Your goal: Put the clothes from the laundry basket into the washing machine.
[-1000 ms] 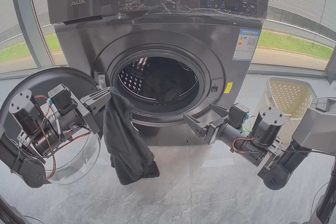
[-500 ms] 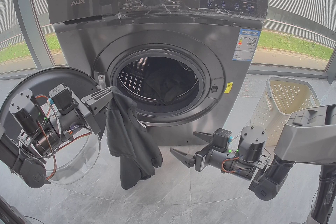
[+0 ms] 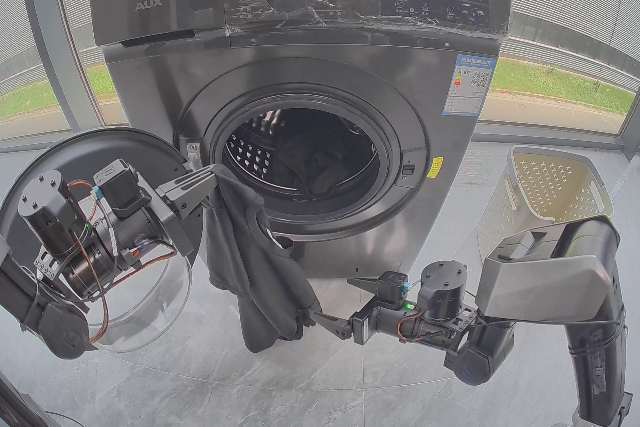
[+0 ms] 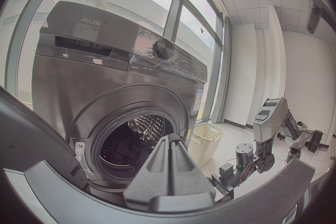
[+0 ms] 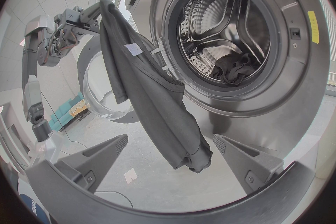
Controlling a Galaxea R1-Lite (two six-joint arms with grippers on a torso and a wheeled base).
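Note:
A dark grey garment [image 3: 257, 275] hangs from my left gripper [image 3: 208, 179], which is shut on its top edge just left of the washing machine's round opening [image 3: 303, 163]. Its lower end dangles a little above the floor. My right gripper [image 3: 333, 300] is open and sits low by the floor, with one fingertip at the garment's bottom end. In the right wrist view the garment's lower end [image 5: 189, 154] hangs between my open right gripper's fingers [image 5: 115, 146]. More dark clothes [image 5: 234, 69] lie inside the drum. The left wrist view has the shut left gripper [image 4: 171, 139] before the opening.
The machine's door [image 3: 93, 148] stands swung open at the left, behind my left arm. A cream laundry basket [image 3: 557, 188] stands on the floor right of the machine, and what shows of its inside looks empty. Grey tiled floor [image 3: 373, 375] lies open in front.
My right arm dropped from the machine's door rim down and to the left, ending by the garment's bottom end. The hanging garment swung slightly toward the right. The left arm stayed put.

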